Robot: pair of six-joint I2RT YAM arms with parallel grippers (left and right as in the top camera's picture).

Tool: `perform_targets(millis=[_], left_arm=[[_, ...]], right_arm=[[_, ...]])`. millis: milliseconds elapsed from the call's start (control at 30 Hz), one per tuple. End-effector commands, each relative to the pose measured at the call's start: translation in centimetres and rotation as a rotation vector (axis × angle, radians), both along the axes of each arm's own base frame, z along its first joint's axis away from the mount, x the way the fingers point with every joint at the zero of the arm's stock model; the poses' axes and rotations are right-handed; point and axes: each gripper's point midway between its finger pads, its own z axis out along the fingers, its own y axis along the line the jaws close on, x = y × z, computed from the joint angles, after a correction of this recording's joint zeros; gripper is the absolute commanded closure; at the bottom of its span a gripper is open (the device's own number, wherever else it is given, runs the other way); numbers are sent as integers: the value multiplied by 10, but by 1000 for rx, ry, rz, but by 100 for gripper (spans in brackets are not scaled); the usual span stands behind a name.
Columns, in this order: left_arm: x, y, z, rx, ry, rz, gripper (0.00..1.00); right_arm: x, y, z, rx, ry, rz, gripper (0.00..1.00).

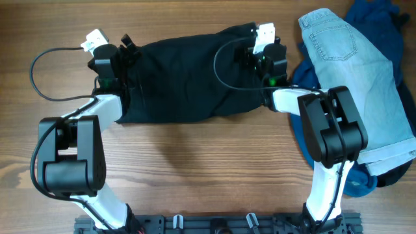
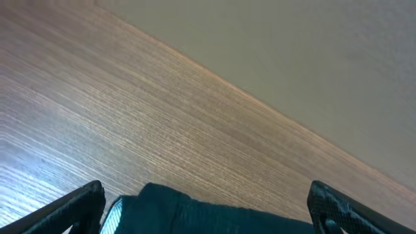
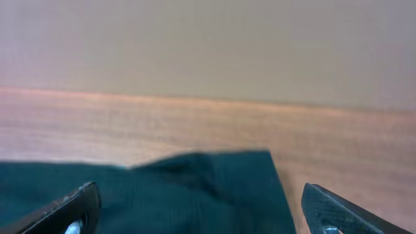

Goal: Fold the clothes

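Left gripper (image 2: 207,192) sits at the nine o'clock edge of the black shorts (image 1: 188,78), fingers spread wide, the fabric lying loose below them (not clamped). The shorts lie flattened on the wooden table (image 1: 195,162), toward twelve o'clock from its middle. At their two o'clock corner is the right gripper (image 3: 198,195), jaws wide apart too, cloth beneath. Out at three o'clock: light-blue denim shorts (image 1: 364,84) over a dark blue garment (image 1: 383,19).
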Motion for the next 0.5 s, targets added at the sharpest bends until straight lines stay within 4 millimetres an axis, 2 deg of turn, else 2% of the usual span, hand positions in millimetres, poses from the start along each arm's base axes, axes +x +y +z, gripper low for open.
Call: perform_targets(millis=[0,133,267,333,400,467], left_arm=[[-3,9,17,51,3,13,0],[-26,-3,36,70,88,-66,0],[-61,-42,43,19,204,-297,0],[-74,-58,43,-25,239,-383,0],[-81,-57,29,-37,301,-379,0],[-91,-56,15,-36,369,-375,0]], right_arm=[[7,-2,36,0,-16,-13,0],[-11,-5,65,-25,79,-4,0],[-50,-5,86,-36,211,54,0],[-74,-3,83,-39,310,93,0],[-99,-5,65,-26,443,142,0],[-112,-12,50,14,545,147,0]])
